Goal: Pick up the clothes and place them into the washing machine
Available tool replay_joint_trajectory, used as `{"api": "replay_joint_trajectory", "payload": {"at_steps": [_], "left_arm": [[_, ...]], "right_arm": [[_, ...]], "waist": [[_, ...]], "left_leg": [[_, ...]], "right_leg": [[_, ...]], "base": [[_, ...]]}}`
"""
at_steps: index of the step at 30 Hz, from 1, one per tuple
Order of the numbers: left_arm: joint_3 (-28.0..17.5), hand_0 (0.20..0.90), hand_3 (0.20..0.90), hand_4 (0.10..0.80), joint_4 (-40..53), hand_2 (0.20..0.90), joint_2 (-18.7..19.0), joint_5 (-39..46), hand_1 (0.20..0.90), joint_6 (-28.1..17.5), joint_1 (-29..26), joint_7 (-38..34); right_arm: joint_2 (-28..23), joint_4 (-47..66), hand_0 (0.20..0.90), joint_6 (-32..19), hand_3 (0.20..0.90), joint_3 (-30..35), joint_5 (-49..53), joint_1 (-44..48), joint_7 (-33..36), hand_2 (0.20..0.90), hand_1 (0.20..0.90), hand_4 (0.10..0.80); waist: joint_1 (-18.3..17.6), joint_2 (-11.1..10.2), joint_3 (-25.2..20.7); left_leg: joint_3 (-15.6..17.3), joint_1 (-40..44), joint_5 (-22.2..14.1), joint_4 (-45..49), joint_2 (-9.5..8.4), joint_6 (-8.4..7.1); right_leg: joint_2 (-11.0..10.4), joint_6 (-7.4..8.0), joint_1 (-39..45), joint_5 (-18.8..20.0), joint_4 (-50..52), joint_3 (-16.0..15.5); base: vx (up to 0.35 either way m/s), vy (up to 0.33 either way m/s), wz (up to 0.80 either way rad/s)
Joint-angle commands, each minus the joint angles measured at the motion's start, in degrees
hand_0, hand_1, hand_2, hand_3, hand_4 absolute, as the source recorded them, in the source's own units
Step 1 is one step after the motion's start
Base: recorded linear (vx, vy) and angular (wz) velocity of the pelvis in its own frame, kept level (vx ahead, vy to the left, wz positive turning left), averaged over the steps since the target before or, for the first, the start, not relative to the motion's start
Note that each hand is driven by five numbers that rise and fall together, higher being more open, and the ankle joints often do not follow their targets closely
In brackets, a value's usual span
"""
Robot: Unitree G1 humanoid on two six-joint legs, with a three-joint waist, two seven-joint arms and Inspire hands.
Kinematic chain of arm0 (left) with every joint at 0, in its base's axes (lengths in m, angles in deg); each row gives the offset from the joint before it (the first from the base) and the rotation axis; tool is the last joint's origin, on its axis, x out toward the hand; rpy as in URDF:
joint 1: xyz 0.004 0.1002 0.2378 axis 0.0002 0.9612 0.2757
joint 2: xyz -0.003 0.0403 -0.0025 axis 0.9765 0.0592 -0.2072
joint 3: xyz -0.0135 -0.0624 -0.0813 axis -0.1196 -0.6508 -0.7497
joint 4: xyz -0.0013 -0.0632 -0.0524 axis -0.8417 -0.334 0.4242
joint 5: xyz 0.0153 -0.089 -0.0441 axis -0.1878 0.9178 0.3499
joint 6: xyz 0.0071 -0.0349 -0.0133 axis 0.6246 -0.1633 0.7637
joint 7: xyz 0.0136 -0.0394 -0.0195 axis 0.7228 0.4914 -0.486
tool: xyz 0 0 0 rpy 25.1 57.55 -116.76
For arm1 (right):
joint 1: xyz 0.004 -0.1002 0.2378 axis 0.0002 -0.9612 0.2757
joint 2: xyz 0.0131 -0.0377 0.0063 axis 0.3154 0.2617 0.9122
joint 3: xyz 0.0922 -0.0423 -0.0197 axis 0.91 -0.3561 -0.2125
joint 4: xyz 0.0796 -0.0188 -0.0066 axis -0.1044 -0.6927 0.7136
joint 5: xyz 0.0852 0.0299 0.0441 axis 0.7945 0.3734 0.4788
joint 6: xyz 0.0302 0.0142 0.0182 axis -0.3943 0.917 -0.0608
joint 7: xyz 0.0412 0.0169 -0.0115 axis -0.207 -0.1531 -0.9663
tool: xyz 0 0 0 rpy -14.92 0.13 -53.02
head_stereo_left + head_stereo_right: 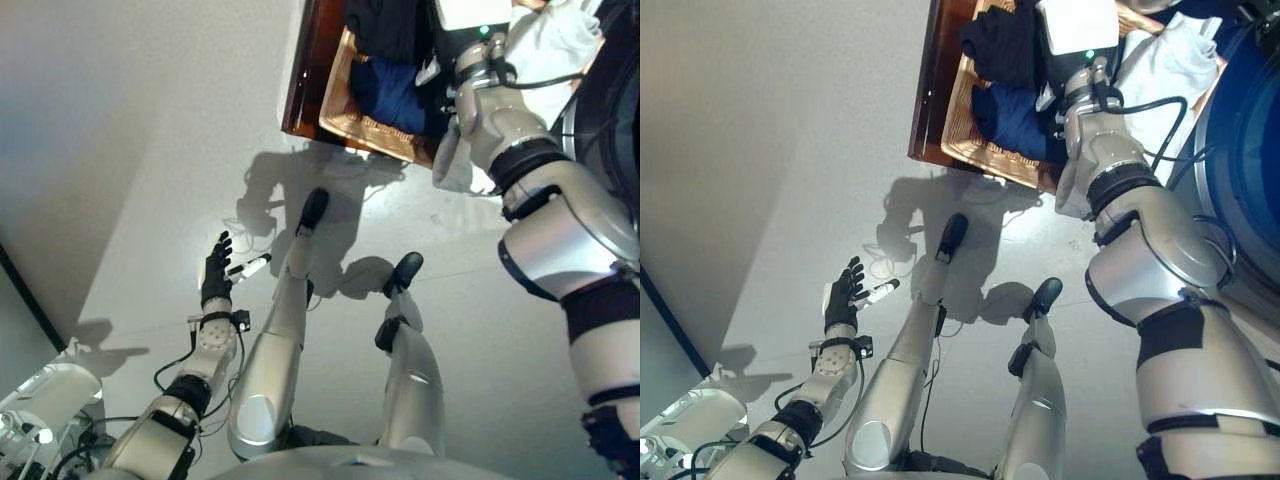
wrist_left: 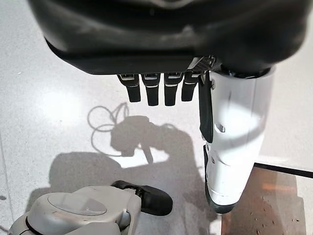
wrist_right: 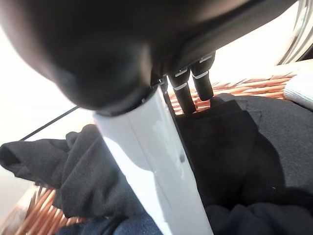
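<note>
A wicker basket at the top holds a black garment and a dark blue garment. A white cloth lies over the basket's right side and hangs down behind my right forearm. My right arm reaches into the basket; the wrist box hides its hand in the eye views. In the right wrist view the right hand is open, its straight fingers resting on the black garment by the wicker rim. My left hand hangs open over the floor at lower left, holding nothing.
The basket sits on a dark wooden stand. The washing machine's round bluish door is at the right edge, next to the basket. A pale rounded object stands at the lower left on the grey floor.
</note>
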Motion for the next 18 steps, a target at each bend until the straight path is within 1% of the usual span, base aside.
{"api": "replay_joint_trajectory", "payload": {"at_steps": [1,2,3,4,5,18], "left_arm": [[0.78,0.9,0.9,0.8,3.66,0.9,2.96,0.79,0.9,-2.55,2.32,-0.32],[0.78,0.9,0.9,0.8,3.66,0.9,2.96,0.79,0.9,-2.55,2.32,-0.32],[0.59,0.9,0.9,0.8,3.99,0.9,3.05,0.79,0.9,-2.66,2.4,-0.29],[0.59,0.9,0.9,0.8,3.99,0.9,3.05,0.79,0.9,-2.65,2.39,-0.29],[0.55,0.9,0.9,0.8,3.9,0.9,3.0,0.95,0.9,-2.69,2.46,-0.08],[0.2,0.9,0.9,0.8,1.98,0.9,2.53,1.73,0.9,-2.66,2.38,0.53]], "right_arm": [[-5.61,0.13,0.51,-0.33,0.51,-2.46,2.47,9.17,1.32,0.51,0.51,0.522],[-5.61,0.13,0.499,-0.33,0.499,-2.46,2.47,9.17,1.32,0.499,0.499,0.514],[-6.16,0.15,0.395,-0.58,0.395,-2.36,3.02,9.29,1.01,0.395,0.395,0.439],[-6.16,0.15,0.351,-0.58,0.351,-2.36,3.02,9.29,1.01,0.351,0.351,0.408],[-6.37,0.19,0.2,-0.84,0.2,-2.51,3.55,9.51,0.77,0.2,0.2,0.3],[-5.98,0.27,0.2,-1.73,0.2,-0.25,6.26,8.28,-0.01,0.2,0.2,0.3]], "waist": [[2.12,4.2,0.07],[2.12,4.2,0.07],[2.16,4.27,0.07],[2.16,4.27,0.07],[2.16,4.21,0.07],[2.0,3.92,0.07]], "left_leg": [[2.94,-3.36,0.91,-0.33,-3.37,-0.86],[2.94,-3.36,0.91,-0.33,-3.37,-0.86],[2.91,-3.73,1.03,-0.32,-3.37,-0.9],[2.91,-3.74,1.03,-0.32,-3.37,-0.9],[2.94,-3.81,1.06,-0.38,-3.47,-0.9],[3.09,-2.08,0.95,-0.28,-3.37,-0.64]], "right_leg": [[-0.21,-1.53,2.68,-4.65,3.39,2.27],[-0.21,-1.53,2.68,-4.65,3.39,2.27],[-0.35,-1.51,2.37,-4.68,3.46,2.17],[-0.35,-1.51,2.37,-4.68,3.47,2.16],[-0.35,-1.49,2.19,-4.75,3.59,2.19],[-0.35,-1.64,2.7,-5.01,4.73,2.54]], "base": [[0.0,0.0,0.0],[0.0,0.0,0.0],[0.004,0.008,0.04],[0.006,0.015,0.06],[0.002,0.017,0.07],[-0.004,0.008,0.05]]}}
